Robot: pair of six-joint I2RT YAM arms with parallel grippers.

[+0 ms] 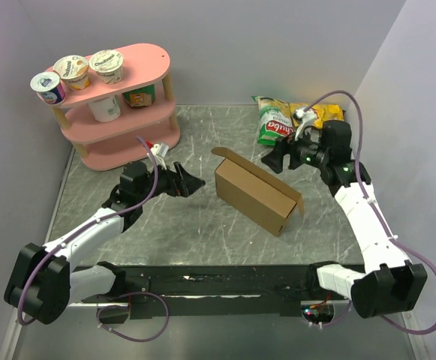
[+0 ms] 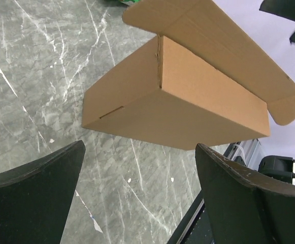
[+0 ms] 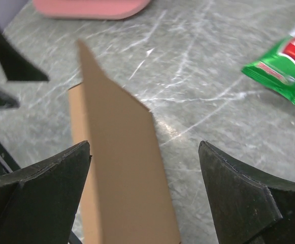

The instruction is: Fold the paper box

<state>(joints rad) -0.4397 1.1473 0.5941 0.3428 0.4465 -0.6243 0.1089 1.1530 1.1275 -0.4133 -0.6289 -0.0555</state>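
The left pincer (image 1: 191,182) is hovering wide open and holding nothing, its fingers (image 2: 45,188) framing the near-left corner of the box (image 2: 188,101) without touching it. The right pincer (image 1: 276,160) is likewise gaping wide and empty, hanging just past the box's far side. In its wrist view the flap (image 3: 111,127) is rising between the fingers, so it seems lined up to push or pinch that flap. The box is sitting mid-worktop (image 1: 202,232), slanted between the two arms. Its walls are already standing, and the flap is sticking up along the far edge, with a rounded tab at its right end. I am judging that the body is formed and that closing the lid is what is remaining. The arms are probably flanking the box so that one can steady it while the other folds. A green bag (image 1: 274,120) is lying far right, behind the right pincer. A pink shelf (image 1: 120,142) carrying cups (image 1: 71,71) is standing far left. Both are well apart from the box.
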